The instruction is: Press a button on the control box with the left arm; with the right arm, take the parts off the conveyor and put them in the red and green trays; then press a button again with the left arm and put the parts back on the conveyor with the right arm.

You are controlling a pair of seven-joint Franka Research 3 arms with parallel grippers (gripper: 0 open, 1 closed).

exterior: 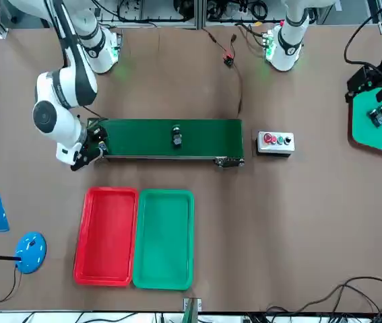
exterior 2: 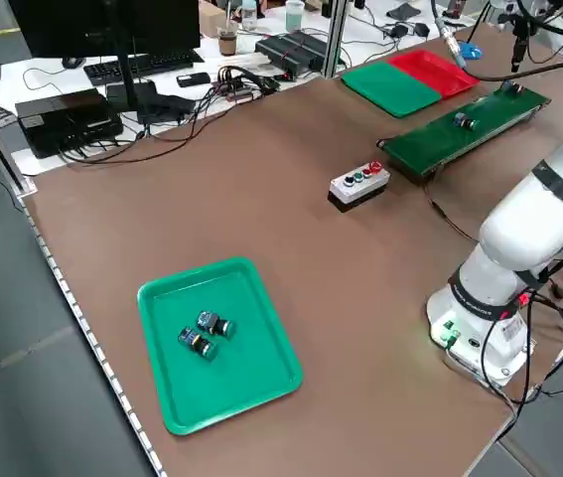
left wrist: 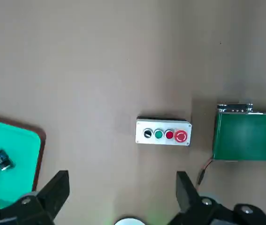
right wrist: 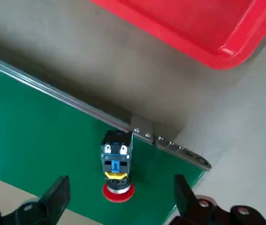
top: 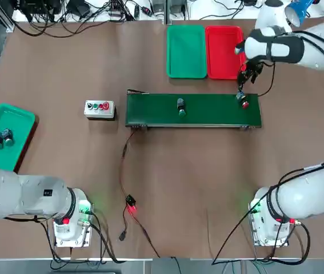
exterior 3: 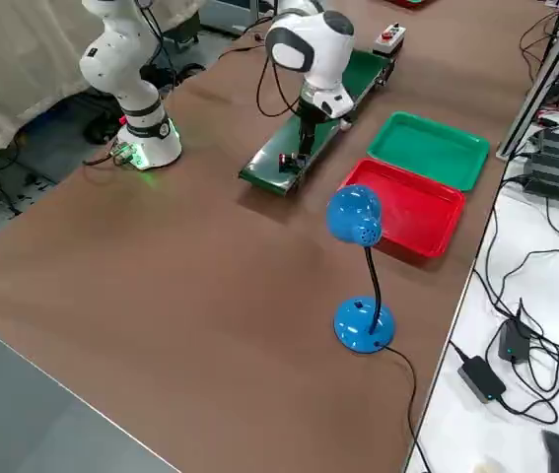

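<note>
With my right end effector [right wrist: 123, 199] spread wide above the conveyor [right wrist: 39, 140], the red-capped part [right wrist: 117, 164] lies just ahead between its fingers' lines, long axis pointing roughly away, left arm farther.

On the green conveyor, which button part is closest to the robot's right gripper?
The part with the red cap, between the open fingers of the right gripper; the other's cap is green.
</note>
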